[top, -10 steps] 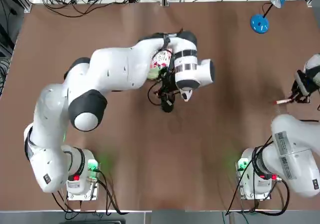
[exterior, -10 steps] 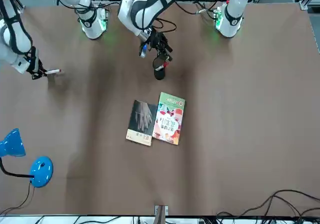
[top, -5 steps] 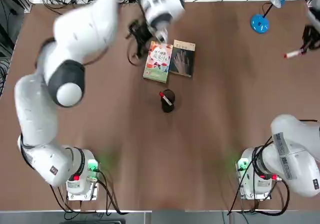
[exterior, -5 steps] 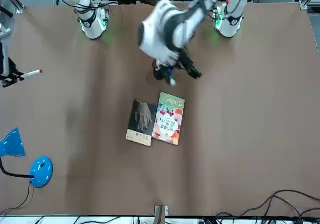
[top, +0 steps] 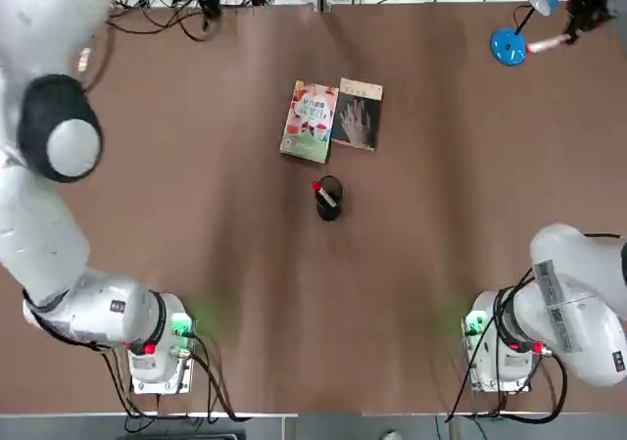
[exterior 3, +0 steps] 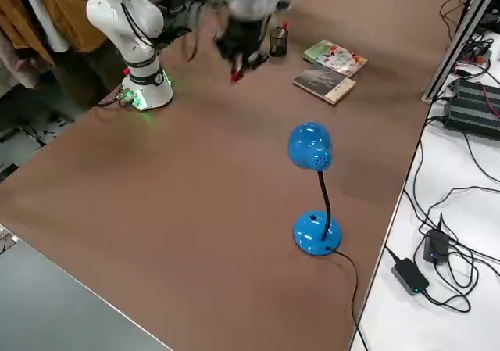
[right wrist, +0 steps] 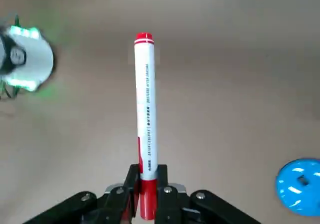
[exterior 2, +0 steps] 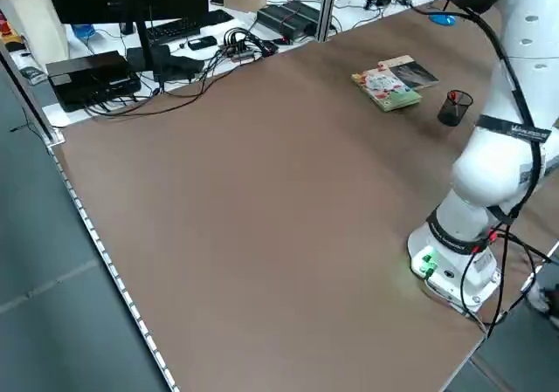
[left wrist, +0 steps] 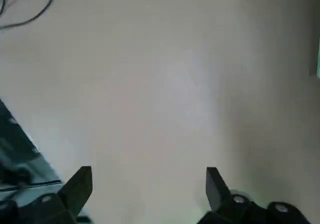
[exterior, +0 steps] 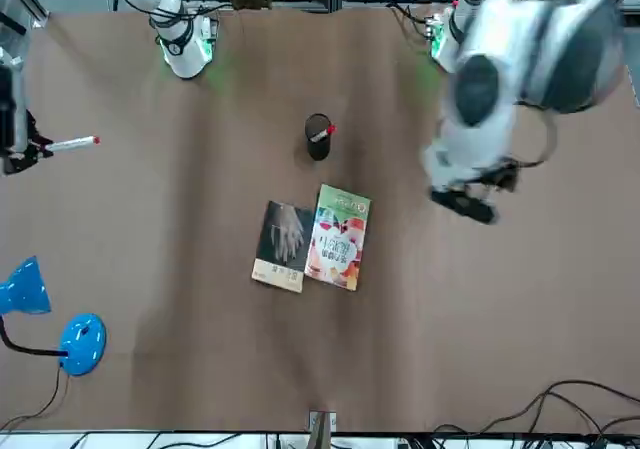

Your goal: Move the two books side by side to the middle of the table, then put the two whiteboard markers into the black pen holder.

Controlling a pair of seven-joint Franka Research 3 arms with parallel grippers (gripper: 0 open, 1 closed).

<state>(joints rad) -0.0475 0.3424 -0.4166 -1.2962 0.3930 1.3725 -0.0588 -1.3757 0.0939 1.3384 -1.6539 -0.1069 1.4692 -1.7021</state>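
Here, in the top view, we see the black pen holder (top: 329, 205) just above the centre of the frame, with one whiteboard marker (top: 324, 194) slanting inside, its red end at the rim. Above it, the colourful book (top: 310, 122) and the dark grey book (top: 357, 117) lie side by side on the table (top: 441, 264). At the upper right, our right gripper (right wrist: 148, 184) is closed around the other whiteboard marker (right wrist: 146, 104), near the blue lamp (top: 508, 46). Our left gripper (left wrist: 149, 184) stands wide with nothing between its fingers; the front view shows it right of the books, at the right of the frame. Black cables (top: 162, 19) tangle along the top view's upper left edge, beyond the books.
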